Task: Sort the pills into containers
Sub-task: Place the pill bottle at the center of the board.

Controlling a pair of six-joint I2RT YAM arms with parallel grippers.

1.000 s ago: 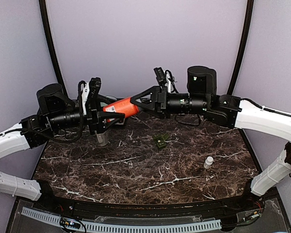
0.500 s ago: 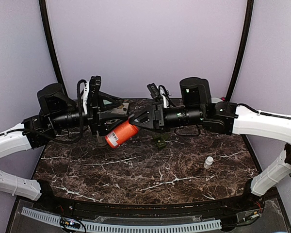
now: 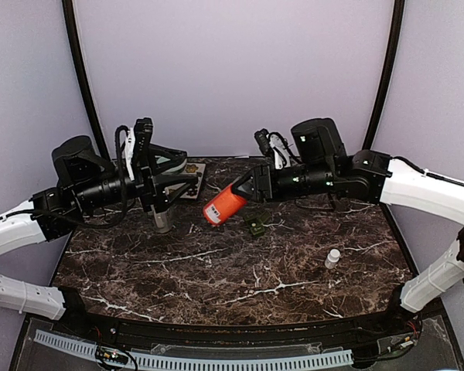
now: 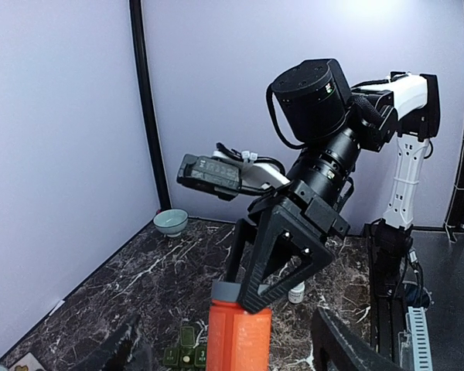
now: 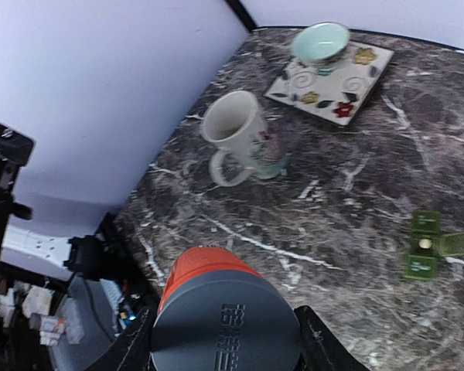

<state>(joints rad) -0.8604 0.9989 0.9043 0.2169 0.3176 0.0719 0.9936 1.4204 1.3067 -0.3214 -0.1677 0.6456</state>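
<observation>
Your left claw (image 3: 187,177) is letting go and standing open now. Your right claw (image 3: 244,191) is gripping the orange bottle (image 3: 222,206) alone, above the desk (image 3: 216,282). The handover is looking done.

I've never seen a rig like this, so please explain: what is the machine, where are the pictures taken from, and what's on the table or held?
Two robot arms are bolted to a marble table. One picture looks down from above and behind them; the other two come from cameras on the wrists. The right hand holds an orange bottle near its grey cap. The left hand is open and empty. On the table stand a mug, a small bowl on a patterned tile, a green pill box and a little white bottle.
</observation>
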